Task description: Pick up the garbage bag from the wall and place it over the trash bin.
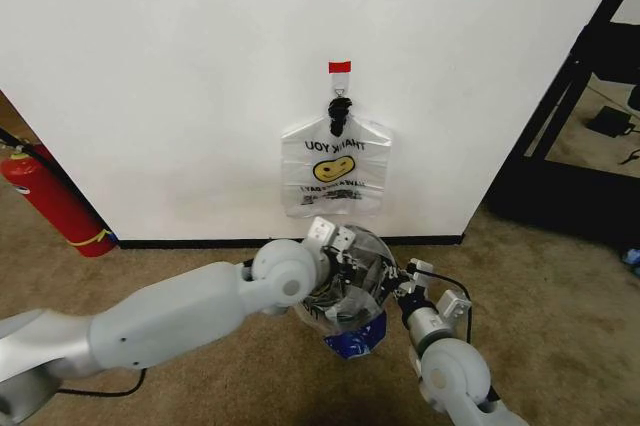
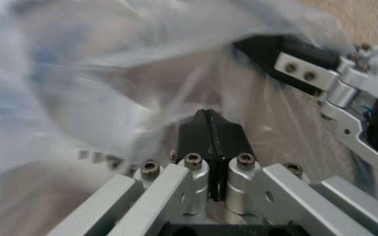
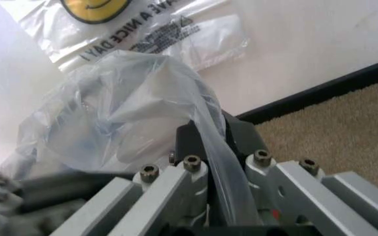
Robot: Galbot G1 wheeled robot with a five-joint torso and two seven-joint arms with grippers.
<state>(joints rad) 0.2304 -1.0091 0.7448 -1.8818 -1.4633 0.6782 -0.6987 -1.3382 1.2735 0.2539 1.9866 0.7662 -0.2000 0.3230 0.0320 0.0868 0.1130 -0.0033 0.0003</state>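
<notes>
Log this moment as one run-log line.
left hand: shut on garbage bag | right hand: shut on garbage bag | bag over trash bin

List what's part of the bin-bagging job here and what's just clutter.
Job:
- garbage bag, pinched by the left gripper and the right gripper
- trash bin under it
- wall

Clutter:
- second smiley bag hanging on the wall
- fire extinguisher on the floor, far left
</notes>
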